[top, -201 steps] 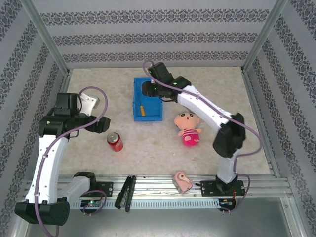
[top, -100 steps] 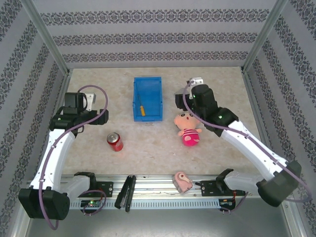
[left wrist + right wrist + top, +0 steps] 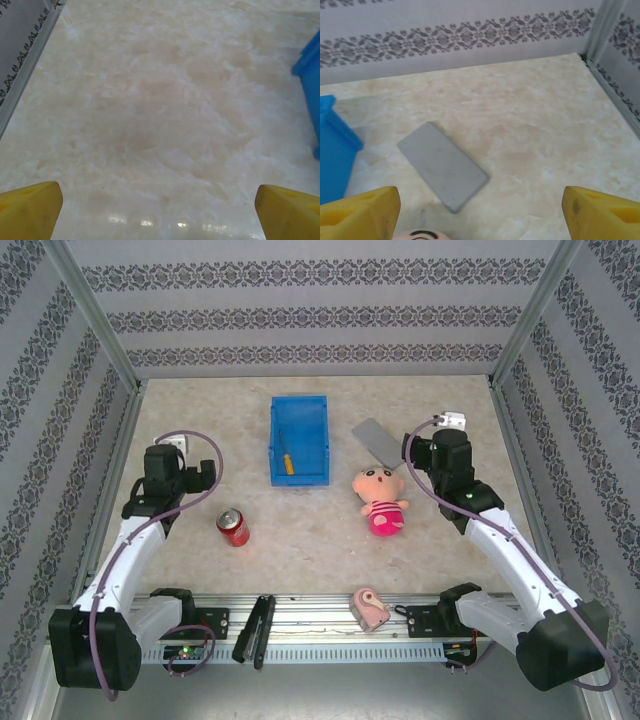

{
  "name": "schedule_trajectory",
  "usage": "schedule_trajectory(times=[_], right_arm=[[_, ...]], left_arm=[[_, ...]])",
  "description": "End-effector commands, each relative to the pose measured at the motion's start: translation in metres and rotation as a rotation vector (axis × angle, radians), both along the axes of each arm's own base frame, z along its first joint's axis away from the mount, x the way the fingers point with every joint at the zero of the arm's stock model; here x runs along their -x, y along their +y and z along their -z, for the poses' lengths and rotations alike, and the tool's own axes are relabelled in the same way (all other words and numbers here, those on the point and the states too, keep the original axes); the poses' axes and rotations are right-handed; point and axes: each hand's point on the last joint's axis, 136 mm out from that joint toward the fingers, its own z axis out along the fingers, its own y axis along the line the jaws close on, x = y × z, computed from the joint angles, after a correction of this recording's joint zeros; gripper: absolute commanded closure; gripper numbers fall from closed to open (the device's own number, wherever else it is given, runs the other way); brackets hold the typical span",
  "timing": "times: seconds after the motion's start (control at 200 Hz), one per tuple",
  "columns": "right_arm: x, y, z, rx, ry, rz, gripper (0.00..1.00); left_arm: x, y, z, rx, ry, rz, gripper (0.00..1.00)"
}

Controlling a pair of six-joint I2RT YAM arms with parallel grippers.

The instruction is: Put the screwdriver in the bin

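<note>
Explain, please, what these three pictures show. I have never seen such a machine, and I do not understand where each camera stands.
These are two robot arms bolted at the near edge of a table. The overview picture comes from a fixed camera above and behind them: the left arm is on the left, the right arm on the right. On the table lie a blue bin with a screwdriver inside, a red can, a doll and a grey plate; a black tool lies by the front rail. The other two pictures come from a camera on each wrist; the yellow tips at the bottom are that arm's own jaws. Both pairs stand open and hold nothing.
</note>
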Motion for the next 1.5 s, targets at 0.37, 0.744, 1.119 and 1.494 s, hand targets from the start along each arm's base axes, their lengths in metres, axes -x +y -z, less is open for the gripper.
schedule_trajectory(times=[0.37, 0.744, 1.119, 1.494], right_arm=[[-0.007, -0.038, 0.049, 0.175, -0.139, 0.062, 0.02], [-0.013, -0.047, 0.100, 0.143, -0.190, 0.039, 0.02], [-0.037, -0.051, 0.126, 0.129, -0.201, 0.016, 0.02], [-0.041, -0.055, 0.131, 0.103, -0.146, 0.016, 0.02]], left_arm=[[-0.039, 0.007, 0.020, -0.022, -0.381, 0.006, 0.01], [-0.038, 0.015, 0.048, 0.002, -0.412, -0.046, 0.01], [-0.032, 0.016, 0.064, 0.011, -0.471, -0.053, 0.01], [-0.031, 0.016, 0.062, 0.009, -0.486, -0.059, 0.01]])
